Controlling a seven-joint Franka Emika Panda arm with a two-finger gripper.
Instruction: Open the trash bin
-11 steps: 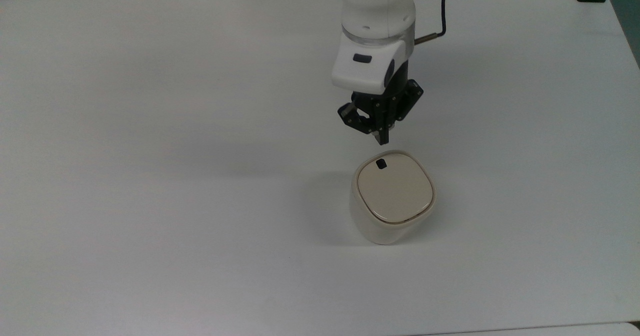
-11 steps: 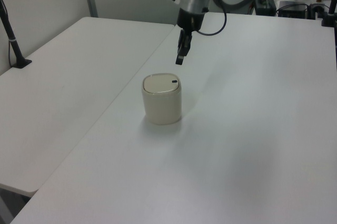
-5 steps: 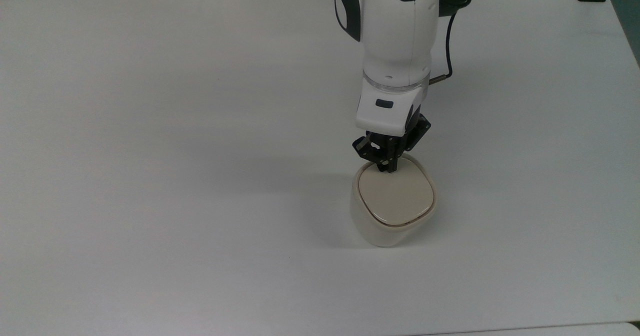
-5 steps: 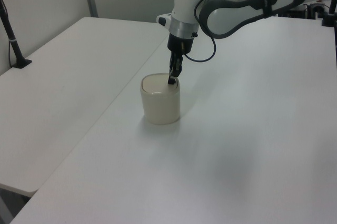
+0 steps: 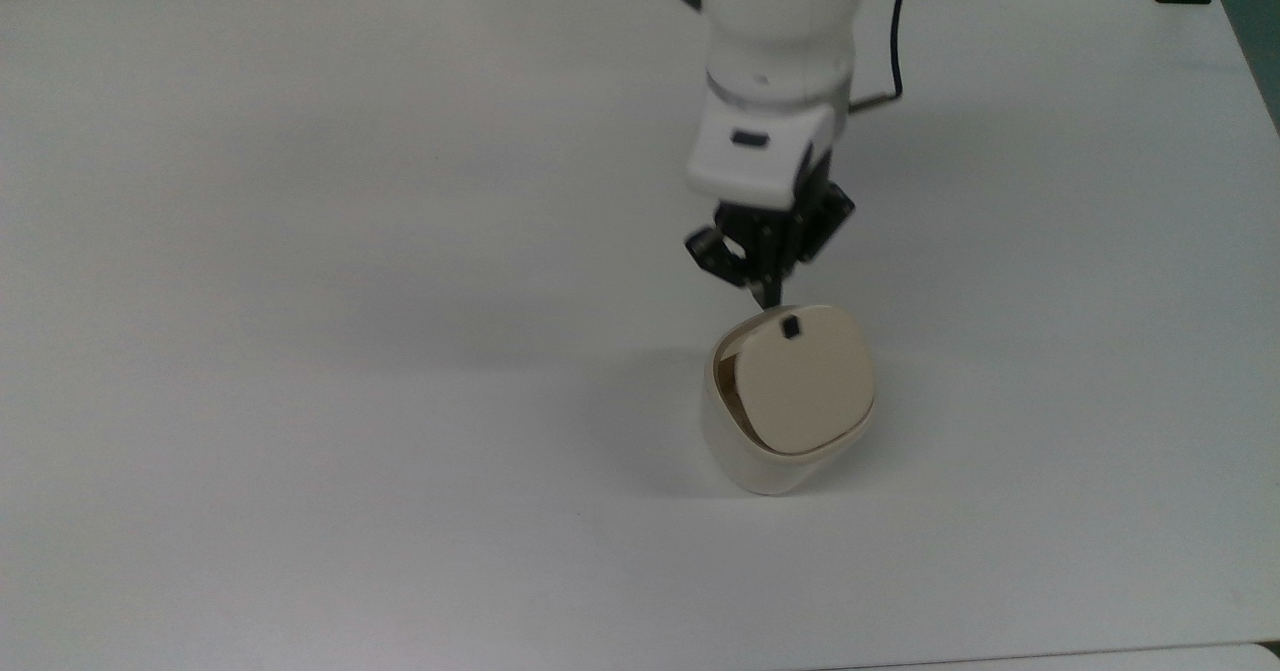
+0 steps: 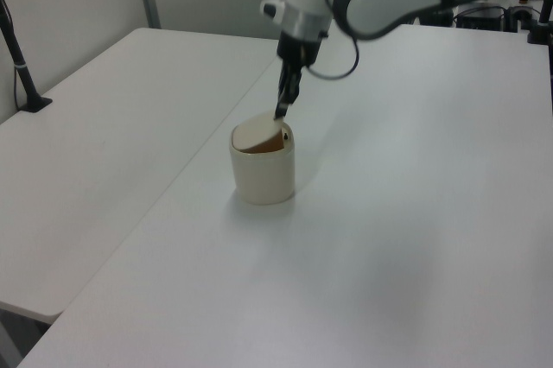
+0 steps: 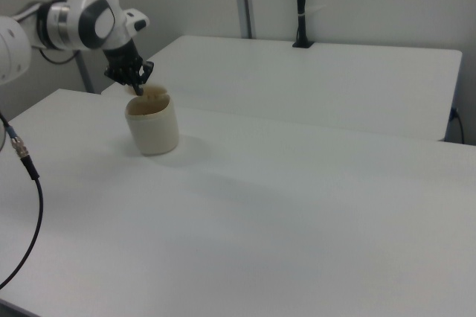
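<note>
Top view: my gripper hangs just past the far edge of the trash bin, its fingers pinched together and holding nothing. The bin stands near the middle of the white table. Its flat lid is tipped up, showing a dark gap on the top view's left. I think the bin is light, stiff and smooth, so pushing near the black mark works best.

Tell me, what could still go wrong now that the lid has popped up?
The lid is only tilted, with a dark gap along the top view's left; it might drop shut again. The gripper hangs just above the lid's raised edge near the black mark, so a careless sideways move could clip it and knock the trash bin over on the table.
</note>
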